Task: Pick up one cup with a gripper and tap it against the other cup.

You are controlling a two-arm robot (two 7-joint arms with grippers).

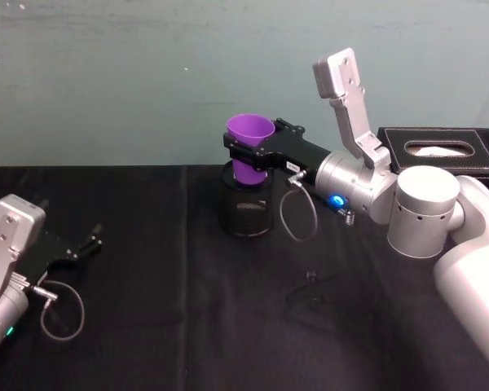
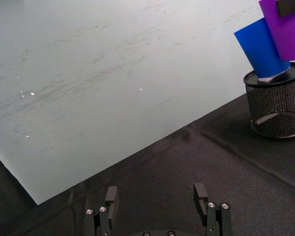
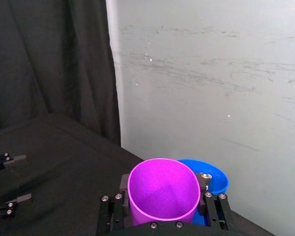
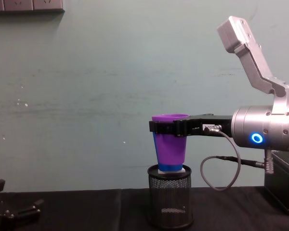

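The purple cup (image 4: 169, 143) is a smooth, tapered plastic tumbler, mouth up and roughly upright, held in the air above the black wire-mesh pen holder (image 4: 169, 202). The right claw (image 4: 166, 127) reaches in level from the right, its flat black fingers closed on the tumbler's sides just under the rim. In the right wrist view the round purple mouth sits between the two fingers (image 3: 204, 180). The blue cup (image 2: 261, 46), equally smooth and tapered, stands with its base on top of the mesh holder and leans. It is just beside the purple cup, on the wall side. From the chest camera the purple cup covers nearly all of it, leaving a blue band at the bottom. I cannot tell whether the two cups touch. Behind the claw, the silver wrist carries a glowing blue ring (image 4: 256, 138), and a grey cable (image 4: 220, 171) loops beneath it. The holder is a short cylinder of fine mesh and stands on the tabletop (image 1: 163, 326), which is covered in black cloth with faint creases. The left claw (image 2: 156, 196) rests low over the cloth at the robot's near left, well apart from the cups, with its two black fingers spread wide and nothing between them. A black tissue box (image 1: 440, 147) with stitched edges sits at the far right. A pale green wall (image 4: 86, 96), scuffed with faint streaks, rises behind the tabletop.
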